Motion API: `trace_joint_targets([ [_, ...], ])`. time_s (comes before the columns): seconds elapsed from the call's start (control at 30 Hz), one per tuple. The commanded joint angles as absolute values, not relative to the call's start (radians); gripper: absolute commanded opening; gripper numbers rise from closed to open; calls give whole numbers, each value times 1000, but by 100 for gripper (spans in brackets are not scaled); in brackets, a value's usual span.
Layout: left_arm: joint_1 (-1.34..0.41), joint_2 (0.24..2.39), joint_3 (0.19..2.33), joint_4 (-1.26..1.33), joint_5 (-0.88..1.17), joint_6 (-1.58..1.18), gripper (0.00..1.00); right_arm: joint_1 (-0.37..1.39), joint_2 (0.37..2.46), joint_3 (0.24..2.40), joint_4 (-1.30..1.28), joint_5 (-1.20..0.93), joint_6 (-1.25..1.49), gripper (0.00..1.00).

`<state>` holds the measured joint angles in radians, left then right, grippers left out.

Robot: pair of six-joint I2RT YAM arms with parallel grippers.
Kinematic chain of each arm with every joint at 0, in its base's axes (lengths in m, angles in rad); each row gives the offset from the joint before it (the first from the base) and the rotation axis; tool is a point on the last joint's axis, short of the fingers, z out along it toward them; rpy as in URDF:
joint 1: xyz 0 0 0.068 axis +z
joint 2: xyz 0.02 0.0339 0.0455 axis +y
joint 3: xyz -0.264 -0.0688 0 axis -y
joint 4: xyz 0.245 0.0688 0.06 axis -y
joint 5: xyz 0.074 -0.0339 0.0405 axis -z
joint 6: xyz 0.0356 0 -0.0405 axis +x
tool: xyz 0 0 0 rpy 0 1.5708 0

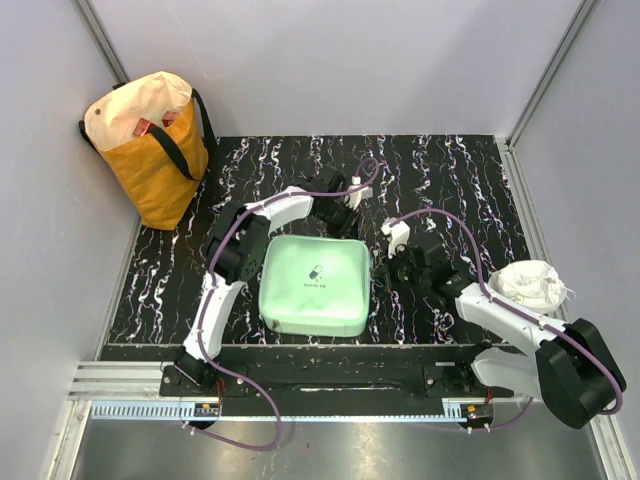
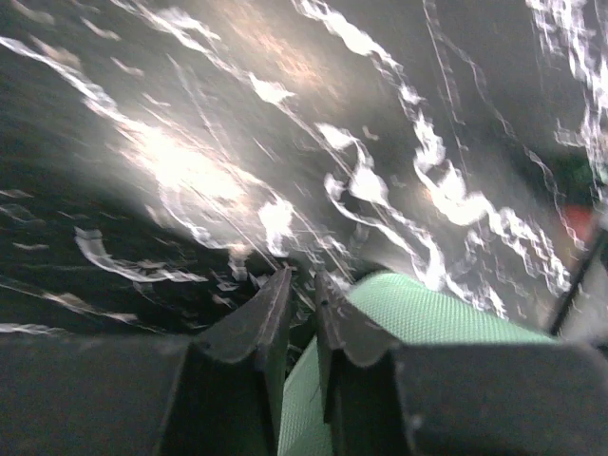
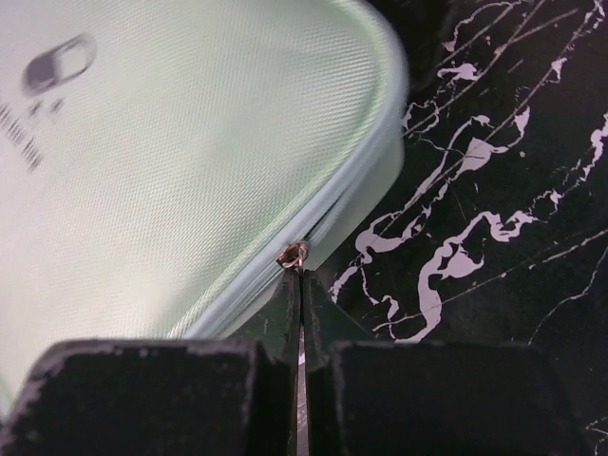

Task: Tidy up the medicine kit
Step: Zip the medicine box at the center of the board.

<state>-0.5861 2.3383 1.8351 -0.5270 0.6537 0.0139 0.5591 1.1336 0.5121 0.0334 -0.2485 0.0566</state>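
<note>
Left claw (image 2: 302,285): narrowly parted at the edge of the medicine kit (image 2: 427,309); whether it grips, we cannot tell.
Right claw (image 3: 300,277): we see it pinched together on the zip pull (image 3: 293,254).

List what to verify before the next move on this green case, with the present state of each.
1. Case closed and lying flat: ok.
2. Right gripper shut on the zip pull: ok.
3. Left gripper steadying the case's far edge: cannot tell; its view is blurred, jaws narrowly apart.
4. Tote apart from the case: ok.
</note>
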Motion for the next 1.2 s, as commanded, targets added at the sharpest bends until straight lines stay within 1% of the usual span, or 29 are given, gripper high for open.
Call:
trace_joint_targets([
  [0.0,-609,2342,1700,-715,738,176,21,543,1143,555,152,-118,72,0],
  [0.1,-600,2306,1625,-625,793,152,19,540,1183,567,179,-106,75,0],
  [0.2,-598,2270,1605,-574,843,138,17,538,1230,578,222,-103,72,0],
  [0.3,-597,2279,1649,-587,908,146,17,538,1244,560,311,-182,40,0],
  [0.37,-601,2304,1699,-658,931,179,17,538,1236,554,351,-210,6,0],
  [0.43,-612,2313,1718,-679,911,176,17,537,1229,540,408,-300,-67,0],
  [0.57,-629,2339,1761,-669,905,111,16,538,1264,564,471,-451,-90,0],
  [0.63,-635,2344,1773,-666,885,92,15,538,1295,581,485,-405,-65,0],
  [0.67,-632,2338,1769,-652,865,72,15,538,1308,601,439,-358,-58,0],
  [0.7,-627,2318,1749,-628,818,43,14,537,1312,612,408,-310,-52,0],
  [0.77,-595,2246,1663,-501,679,-91,14,538,1286,598,399,-174,-6,0],
  [0.83,-528,2145,1545,-360,566,-243,29,525,1244,562,409,-51,105,0],
  [0.87,-487,2088,1499,-294,534,-299,32,517,1227,551,407,-13,136,0],
  [0.9,-450,2025,1455,-241,522,-331,41,506,1217,546,394,33,173,0],
  [0.93,-422,1973,1424,-201,478,-366,47,494,1213,542,387,69,208,0],
  [0.97,-398,1909,1396,-178,424,-380,48,479,1213,538,376,105,247,0],
  [1.0,-382,1864,1384,-164,387,-382,51,459,1213,537,364,138,294,0],
  [1.03,-370,1824,1388,-185,347,-383,56,434,1210,532,361,147,332,0],
  [1.07,-361,1795,1400,-211,318,-383,57,408,1210,529,356,181,392,0],
  [1.17,-362,1686,1364,-230,311,-380,61,358,1186,508,322,296,512,0],
])
